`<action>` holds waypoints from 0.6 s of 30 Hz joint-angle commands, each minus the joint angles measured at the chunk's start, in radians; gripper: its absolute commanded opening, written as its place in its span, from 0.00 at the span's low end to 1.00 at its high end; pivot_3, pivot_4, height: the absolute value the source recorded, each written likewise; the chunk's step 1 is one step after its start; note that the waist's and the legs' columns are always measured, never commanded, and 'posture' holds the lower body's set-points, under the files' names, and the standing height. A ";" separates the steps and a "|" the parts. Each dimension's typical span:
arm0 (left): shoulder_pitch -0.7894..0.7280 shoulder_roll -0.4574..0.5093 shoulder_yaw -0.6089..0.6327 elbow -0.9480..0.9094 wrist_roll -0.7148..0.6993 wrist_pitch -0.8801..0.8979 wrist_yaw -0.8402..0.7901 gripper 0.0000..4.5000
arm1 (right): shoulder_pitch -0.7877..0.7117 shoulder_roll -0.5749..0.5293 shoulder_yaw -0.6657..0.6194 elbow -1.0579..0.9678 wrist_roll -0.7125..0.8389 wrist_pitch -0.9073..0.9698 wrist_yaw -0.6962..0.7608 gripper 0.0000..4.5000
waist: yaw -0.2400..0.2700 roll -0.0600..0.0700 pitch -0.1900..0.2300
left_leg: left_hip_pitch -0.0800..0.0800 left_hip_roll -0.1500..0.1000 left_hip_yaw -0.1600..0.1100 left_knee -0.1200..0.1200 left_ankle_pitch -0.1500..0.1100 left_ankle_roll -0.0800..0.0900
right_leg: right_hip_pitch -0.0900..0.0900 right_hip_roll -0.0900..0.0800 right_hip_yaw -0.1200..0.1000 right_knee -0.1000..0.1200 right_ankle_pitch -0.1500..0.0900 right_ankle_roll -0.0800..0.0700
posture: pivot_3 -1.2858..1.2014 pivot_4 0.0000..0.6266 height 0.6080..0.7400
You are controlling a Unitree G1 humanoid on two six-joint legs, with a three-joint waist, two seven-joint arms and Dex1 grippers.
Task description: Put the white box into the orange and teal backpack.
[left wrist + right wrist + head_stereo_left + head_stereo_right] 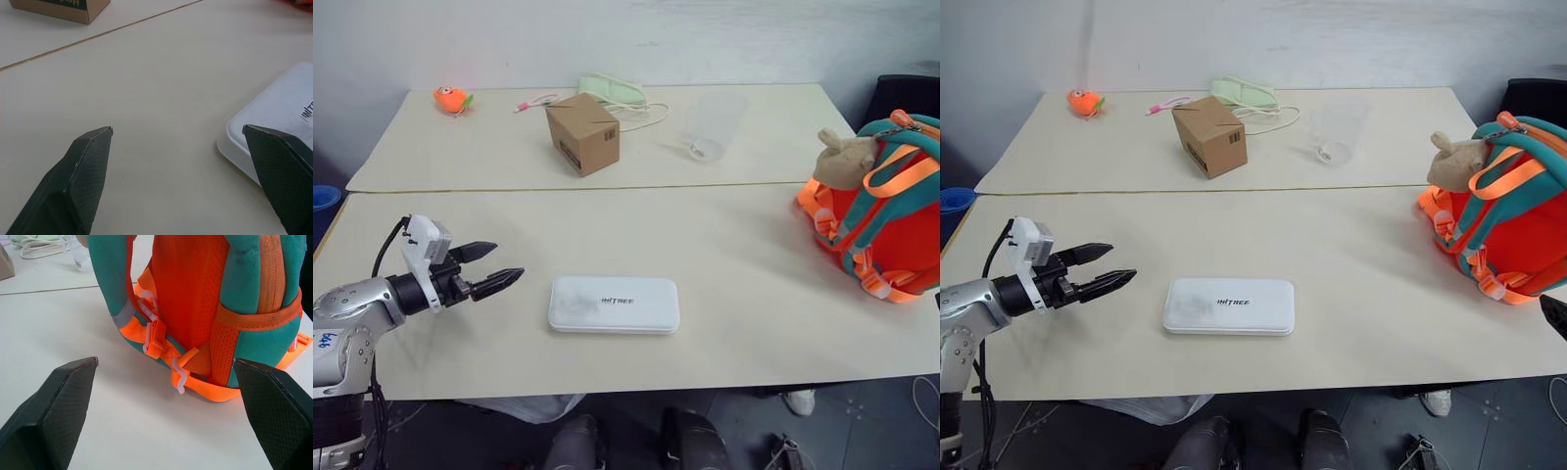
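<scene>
The white box (614, 305) lies flat on the near table, near its front edge, with small dark lettering on top. My left gripper (491, 267) hovers just to its left, fingers open and empty, pointing at it. One corner of the white box (274, 132) appears past my right-hand fingertip in the left wrist view. The orange and teal backpack (891, 215) stands upright at the table's right end, a tan plush toy (845, 159) on top. My right gripper (166, 366) is open with the orange and teal backpack (195, 298) and its orange straps close in front of it.
A brown cardboard box (582, 133) stands on the far table, with a green pouch (615, 91) and white cord behind it, a clear plastic cup (711, 127) standing upright and a small orange toy (451, 99) at the far left. A seam (607, 187) joins the two tables.
</scene>
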 commanded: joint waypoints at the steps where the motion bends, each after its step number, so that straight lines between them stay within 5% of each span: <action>1: 0.000 0.015 0.024 -0.038 -0.014 0.002 0.002 0.99 | 0.003 -0.009 -0.023 -0.012 0.003 -0.017 0.006 1.00 | 0.000 0.000 0.000 | 0.000 0.000 0.000 0.000 0.000 0.000 | 0.000 0.000 0.000 0.000 0.000 0.000 | 0.52 0.24 1.00; 18: -0.027 0.025 0.019 -0.029 -0.004 0.025 0.034 0.99 | -0.016 -0.007 -0.002 -0.040 0.003 -0.002 -0.020 1.00 | 0.005 0.000 0.000 | 0.000 0.000 0.000 0.000 0.000 -0.001 | 0.000 0.000 0.000 0.000 0.000 0.000 | 0.52 0.24 1.00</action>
